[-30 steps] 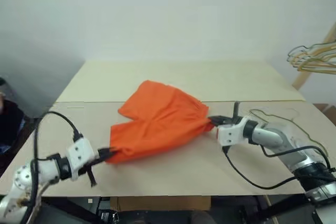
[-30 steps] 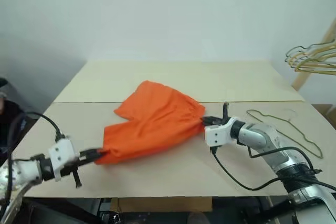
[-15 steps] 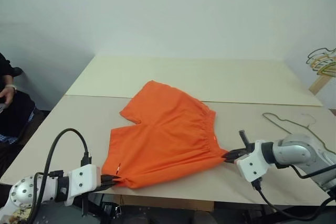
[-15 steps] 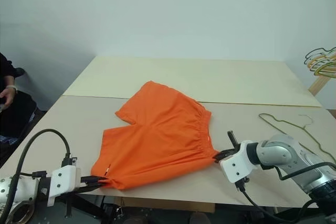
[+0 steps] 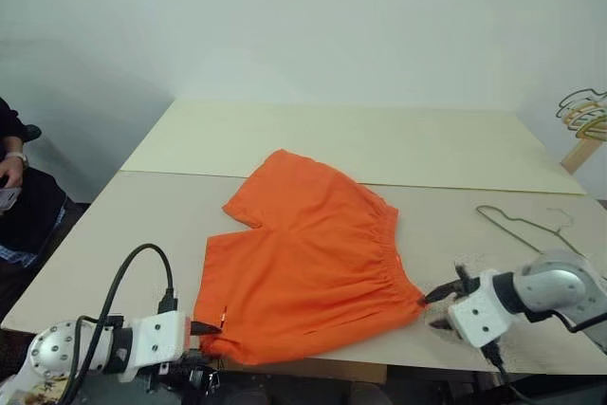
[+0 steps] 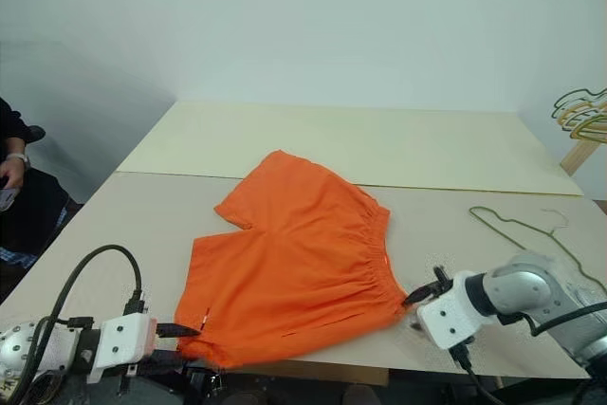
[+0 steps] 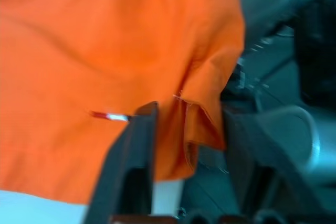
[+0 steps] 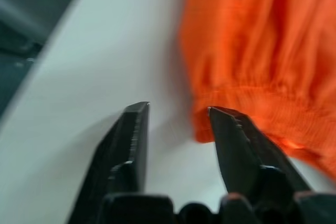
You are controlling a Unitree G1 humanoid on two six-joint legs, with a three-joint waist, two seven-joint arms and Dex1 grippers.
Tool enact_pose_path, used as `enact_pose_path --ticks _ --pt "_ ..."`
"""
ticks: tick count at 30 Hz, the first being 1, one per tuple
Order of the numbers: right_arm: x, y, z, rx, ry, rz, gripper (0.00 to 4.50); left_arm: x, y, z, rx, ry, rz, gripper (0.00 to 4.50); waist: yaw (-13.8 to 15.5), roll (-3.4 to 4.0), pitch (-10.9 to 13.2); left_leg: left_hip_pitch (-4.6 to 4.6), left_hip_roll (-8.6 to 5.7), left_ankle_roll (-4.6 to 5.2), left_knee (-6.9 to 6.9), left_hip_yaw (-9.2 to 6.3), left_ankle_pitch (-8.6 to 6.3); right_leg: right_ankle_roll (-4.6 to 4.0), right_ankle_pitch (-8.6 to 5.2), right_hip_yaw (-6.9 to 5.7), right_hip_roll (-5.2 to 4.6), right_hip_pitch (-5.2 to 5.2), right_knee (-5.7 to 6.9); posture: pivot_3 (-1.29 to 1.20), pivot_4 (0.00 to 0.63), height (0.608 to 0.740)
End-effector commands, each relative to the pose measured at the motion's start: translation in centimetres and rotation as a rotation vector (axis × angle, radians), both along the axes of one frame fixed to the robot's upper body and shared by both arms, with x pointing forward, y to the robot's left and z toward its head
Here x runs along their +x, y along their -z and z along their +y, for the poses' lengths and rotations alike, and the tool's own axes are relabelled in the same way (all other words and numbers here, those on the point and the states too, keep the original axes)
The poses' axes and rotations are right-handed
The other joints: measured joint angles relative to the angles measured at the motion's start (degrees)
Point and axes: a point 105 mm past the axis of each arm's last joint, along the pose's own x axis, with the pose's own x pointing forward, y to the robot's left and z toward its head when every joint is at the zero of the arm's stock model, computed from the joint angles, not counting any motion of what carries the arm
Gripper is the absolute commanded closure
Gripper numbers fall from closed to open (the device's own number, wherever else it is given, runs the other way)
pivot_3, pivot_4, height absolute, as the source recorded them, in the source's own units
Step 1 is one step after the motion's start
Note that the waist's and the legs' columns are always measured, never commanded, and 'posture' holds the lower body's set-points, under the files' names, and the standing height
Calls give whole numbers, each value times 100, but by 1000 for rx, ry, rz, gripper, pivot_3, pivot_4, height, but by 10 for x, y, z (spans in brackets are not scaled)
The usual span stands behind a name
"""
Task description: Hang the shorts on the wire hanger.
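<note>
Shorts (image 5: 308, 258) lie flat, bright orange, waistband bunchy. Both claws, left gripper (image 7: 184, 145) and right gripper (image 8: 176, 129), gape apart, the right empty, the left with the shorts' hem between its jaws.

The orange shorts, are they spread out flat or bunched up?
Spread flat. The shorts lie open on the table, both legs and the gathered waistband showing.

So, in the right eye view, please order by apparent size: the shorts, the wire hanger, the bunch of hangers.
1. shorts, clearly largest.
2. wire hanger.
3. bunch of hangers; it is cut by the picture edge and farther away, so its rank is unsure.
</note>
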Motion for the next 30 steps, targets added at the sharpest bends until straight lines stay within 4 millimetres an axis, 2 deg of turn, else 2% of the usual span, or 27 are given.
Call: enact_pose_path --ticks 1,4,5,8,11,13,17,23,26,30 --pt "4 -28 2 109 40 -45 1067 1 -22 17 45 -2 -11 1319 -11 0 0 2 1 0 0 0 0 0 0 0 1 1 0 -7 0 740" --pt "18 -48 -6 186 192 -67 55 7 -40 26 -1 -57 -36 391 -23 2 0 9 3 0 0 5 0 0 0 1 1 5 0 -5 0 740" --pt "21 -51 -9 191 237 -56 23 10 -44 27 -19 -73 -58 43 -15 2 0 12 3 0 0 6 0 0 0 2 1 6 -1 -2 0 740" --pt "45 -65 -23 284 468 -63 23 28 -65 24 -122 -125 -143 17 3 0 0 16 5 0 0 4 0 0 0 0 3 7 -1 -3 0 740" --pt "74 -75 -45 392 725 -77 23 49 -96 6 -335 -161 -240 17 14 -4 -2 12 3 0 1 1 0 0 0 1 1 9 -1 -4 0 740" --pt "92 -75 -65 434 902 -52 23 55 -106 -7 -414 -148 -256 17 6 -6 -3 3 1 -1 2 0 0 2 3 1 1 6 -2 -7 0 740" --pt "117 -74 -95 463 1130 -82 23 61 -107 -31 -459 -97 -253 17 -5 2 -6 -23 -8 -1 1 1 1 5 6 7 -1 -16 -4 -5 0 740" --pt "142 -63 -143 488 1466 -113 23 72 -105 -63 -474 -20 -270 17 -20 8 -10 -25 -17 -15 2 2 10 0 16 10 14 -15 -6 -18 0 740" --pt "150 -57 -153 513 1558 -105 23 76 -107 -71 -486 -4 -281 17 -38 21 -16 -24 -17 -16 3 2 12 -1 19 12 20 -14 -7 -19 0 740" --pt "157 -47 -157 497 1603 -98 23 74 -114 -73 -486 38 -274 17 -90 26 -17 -28 -14 -20 0 2 15 -1 19 17 24 -17 -11 -9 0 740"
